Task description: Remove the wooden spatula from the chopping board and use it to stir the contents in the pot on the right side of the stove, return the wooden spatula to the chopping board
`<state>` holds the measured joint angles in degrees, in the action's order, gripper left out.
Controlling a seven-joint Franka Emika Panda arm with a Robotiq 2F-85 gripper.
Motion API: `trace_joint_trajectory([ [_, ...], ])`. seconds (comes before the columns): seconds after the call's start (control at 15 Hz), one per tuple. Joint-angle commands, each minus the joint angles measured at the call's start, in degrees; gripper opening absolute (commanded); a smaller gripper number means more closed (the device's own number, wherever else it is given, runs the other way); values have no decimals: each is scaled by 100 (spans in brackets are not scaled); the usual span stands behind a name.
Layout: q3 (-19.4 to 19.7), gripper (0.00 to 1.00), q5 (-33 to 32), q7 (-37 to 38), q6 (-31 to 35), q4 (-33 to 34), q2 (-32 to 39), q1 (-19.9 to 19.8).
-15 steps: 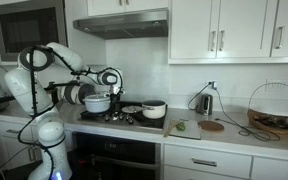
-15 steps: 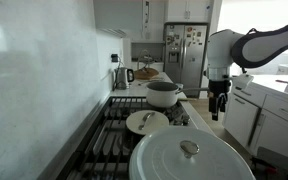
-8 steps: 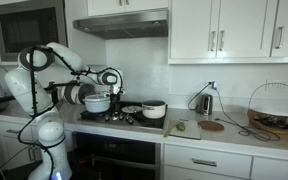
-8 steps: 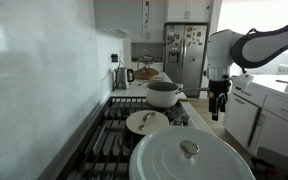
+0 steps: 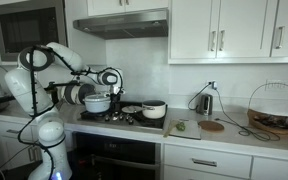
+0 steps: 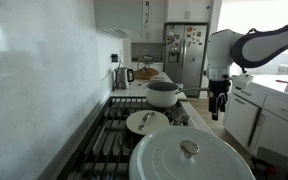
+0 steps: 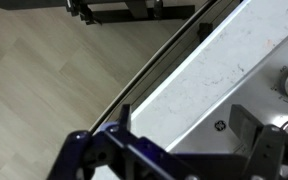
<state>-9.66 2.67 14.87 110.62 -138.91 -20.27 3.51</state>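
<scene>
The end effector (image 6: 218, 114) hangs fingers-down in front of the tabletop (image 7: 219, 70) edge, its jaws apart and nothing between them (in the wrist view, wood floor (image 7: 54, 70) lies below). Just beside it is the front of the stove (image 6: 112, 140). Farther off to its side, the pot (image 6: 164, 95) sits on the grates. Beyond the pot, well apart from the end effector, the chopping board (image 5: 182, 127) lies flat on the tabletop; the wooden spatula is too small to make out
</scene>
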Motion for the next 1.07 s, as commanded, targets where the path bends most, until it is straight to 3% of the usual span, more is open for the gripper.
trace_joint_trajectory([
  [0.0, 86, 100, 22, -39, -43, 286, 80, 40],
  [0.4, 248, 100, 113, -239, -214, 1182, 278, 31],
  [1.0, 654, 100, 127, -1218, -695, 3058, 1101, -41],
])
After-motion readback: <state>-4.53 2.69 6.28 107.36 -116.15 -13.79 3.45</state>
